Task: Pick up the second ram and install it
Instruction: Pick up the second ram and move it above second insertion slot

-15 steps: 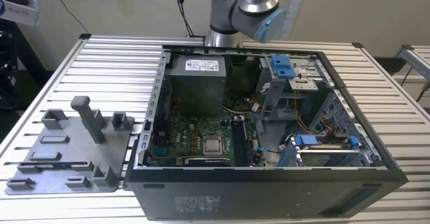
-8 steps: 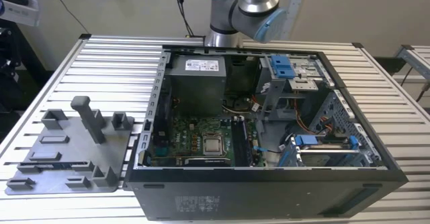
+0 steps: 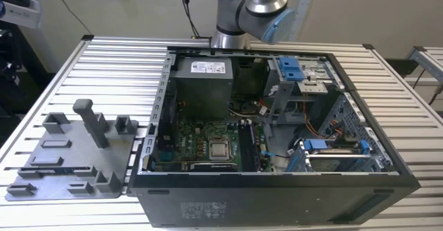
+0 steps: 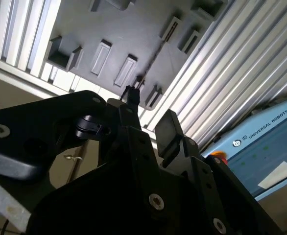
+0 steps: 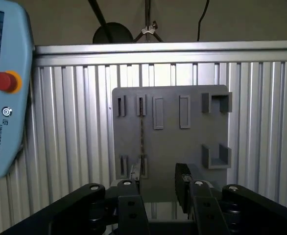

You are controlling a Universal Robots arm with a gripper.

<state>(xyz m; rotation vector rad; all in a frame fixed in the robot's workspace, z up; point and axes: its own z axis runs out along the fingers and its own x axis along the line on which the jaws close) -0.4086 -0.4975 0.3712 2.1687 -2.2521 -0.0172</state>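
The second ram (image 5: 141, 132) stands on edge as a thin dark strip in a slot pair of the grey fixture plate (image 5: 182, 147). In the second wrist view the ram (image 4: 151, 63) runs across the plate (image 4: 119, 29) toward my fingers. My gripper (image 5: 158, 178) hangs above the plate's near edge, open, with nothing between its fingers; the ram lines up close to one fingertip (image 5: 133, 178). The same open gripper (image 4: 151, 110) is in the second wrist view. In the exterior view the plate (image 3: 76, 153) lies on the exterior view's left, with the ram (image 3: 59, 168) low in its holder.
An open computer case (image 3: 277, 189) holds the green motherboard (image 3: 207, 148), a power supply (image 3: 204, 80) and blue drive brackets (image 3: 292, 67). A tall grey post (image 3: 90, 122) rises from the plate. A teach pendant (image 5: 1, 88) lies beside the plate on the ribbed metal table (image 5: 261, 122).
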